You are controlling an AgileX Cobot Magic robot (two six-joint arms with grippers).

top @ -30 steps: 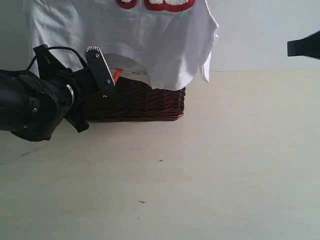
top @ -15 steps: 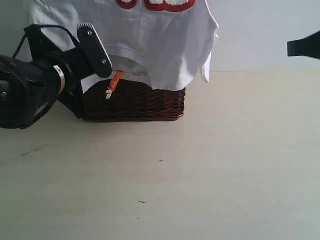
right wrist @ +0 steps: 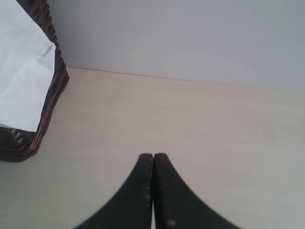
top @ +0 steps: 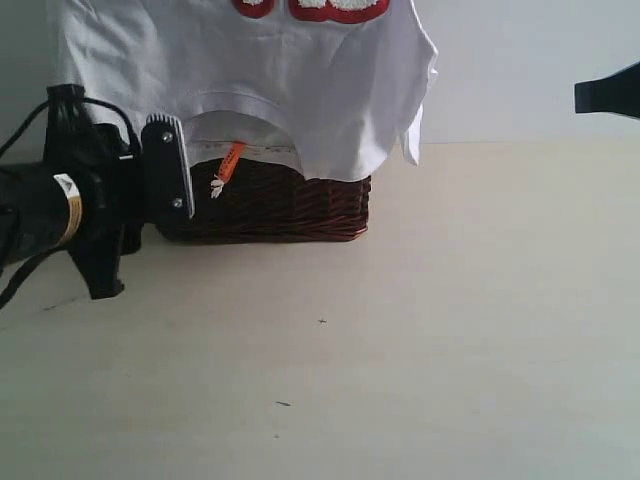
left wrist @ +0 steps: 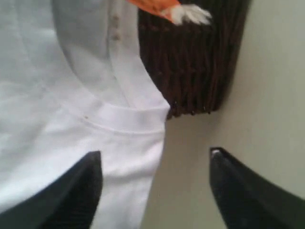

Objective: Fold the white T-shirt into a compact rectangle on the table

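left arm point(top: 50, 210) enters from the left edge of the exterior view, well above the table point(top: 450, 330), forearm roughly level and wrist turned toward the dark wicker basket point(top: 290, 205). a black cable point(top: 25, 130) loops up behind the wrist. one finger plate point(top: 167, 180) stands upright just in front of the basket's left end, below the shirt's collar opening. left jaws: released, set wide apart. in the left wrist view the two dark fingers point(left wrist: 71, 191) flank a gap that shows only shirt edge and bare table, and nothing is clamped. whether the near finger touches the cloth cannot be told. the white t-shirt point(top: 300, 90) is not laid on the table. it is draped over the basket at the rear left, hanging down the basket's front, with its red-outlined lettering point(top: 335, 10) at the top edge of the view. the ribbed collar point(left wrist: 128, 119) curves just ahead of the left jaws. the orange neck tag point(top: 231, 158) dangles inside the neck opening against the wicker. one shirt corner point(top: 410, 145) hangs past the basket's right end. right arm point(top: 608, 92): only a dark tip shows at the right edge, held high, well apart from basket and shirt. right jaws: clenched, fingertips point(right wrist: 143, 171) pressed flush together, empty, poised over bare table.
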